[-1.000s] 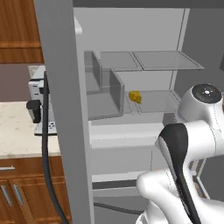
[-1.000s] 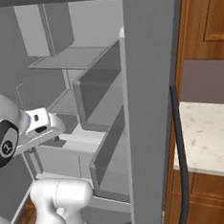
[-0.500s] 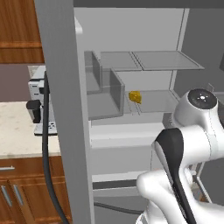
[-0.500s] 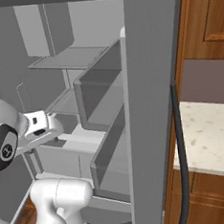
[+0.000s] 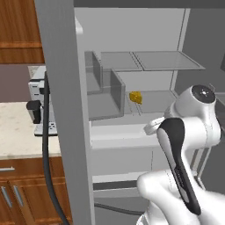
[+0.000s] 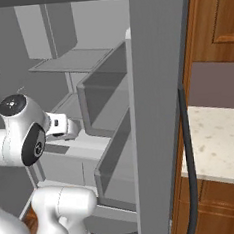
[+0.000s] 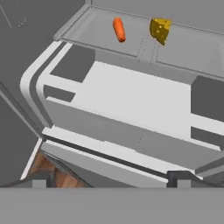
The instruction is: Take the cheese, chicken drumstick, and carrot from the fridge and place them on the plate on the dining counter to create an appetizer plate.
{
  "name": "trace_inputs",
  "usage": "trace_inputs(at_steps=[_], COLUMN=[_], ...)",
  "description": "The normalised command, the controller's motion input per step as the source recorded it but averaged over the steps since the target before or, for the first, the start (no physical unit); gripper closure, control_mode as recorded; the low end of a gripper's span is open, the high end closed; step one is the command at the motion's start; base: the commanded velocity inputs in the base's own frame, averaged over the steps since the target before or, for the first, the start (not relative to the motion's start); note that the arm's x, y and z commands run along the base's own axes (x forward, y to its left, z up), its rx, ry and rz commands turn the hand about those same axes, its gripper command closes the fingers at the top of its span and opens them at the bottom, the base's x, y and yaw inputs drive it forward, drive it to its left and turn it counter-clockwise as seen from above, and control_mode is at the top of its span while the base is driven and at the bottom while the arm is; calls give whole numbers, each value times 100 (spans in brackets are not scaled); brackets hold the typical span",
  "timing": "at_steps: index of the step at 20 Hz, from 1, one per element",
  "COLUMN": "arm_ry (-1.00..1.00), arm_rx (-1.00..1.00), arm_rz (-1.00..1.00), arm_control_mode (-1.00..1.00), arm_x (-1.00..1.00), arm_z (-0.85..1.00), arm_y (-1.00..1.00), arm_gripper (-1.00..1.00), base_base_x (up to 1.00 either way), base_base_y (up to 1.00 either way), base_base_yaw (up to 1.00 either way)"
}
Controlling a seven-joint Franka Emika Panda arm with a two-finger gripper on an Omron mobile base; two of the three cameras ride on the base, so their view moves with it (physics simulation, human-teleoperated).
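The fridge (image 5: 132,136) stands open in front of me, with pale grey shelves and drawers inside. The cheese (image 5: 136,97), a yellow wedge with holes, sits on the middle shelf. In the hand view the cheese (image 7: 160,29) lies at the top, with the orange carrot (image 7: 119,29) a little to its left on the same shelf. My gripper (image 7: 109,181) is open and empty. It hangs outside the fridge above the drawer front, well short of both foods. The chicken drumstick, the plate and the dining counter are out of view.
The open fridge door (image 5: 61,110) with its bins (image 5: 105,94) stands left of the arm. The other door (image 6: 158,110) is on the right in the right base view. A coffee machine (image 5: 37,107) sits on the wall counter (image 5: 17,136) above wooden cabinets.
The hand has edged a little towards the fridge interior and the arm's elbow has shifted slightly. The jaws stay open. The cheese has not moved.
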Motion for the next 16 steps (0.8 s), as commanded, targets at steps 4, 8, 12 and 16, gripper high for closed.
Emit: trace_inputs(at_steps=[4,8,12,16], arm_ry=[0,0,0,0], arm_rx=[-2,0,0,0], arm_rz=[0,0,0,0], arm_control_mode=[-100,-100,-100,-100], arm_x=[70,89,74,65], arm_z=[0,0,0,-11], arm_y=[34,26,4,0], arm_gripper=[-100,-100,-100,-100], base_base_x=[0,0,0,0], base_base_y=[0,0,0,0], base_base_yaw=[0,0,0,0])
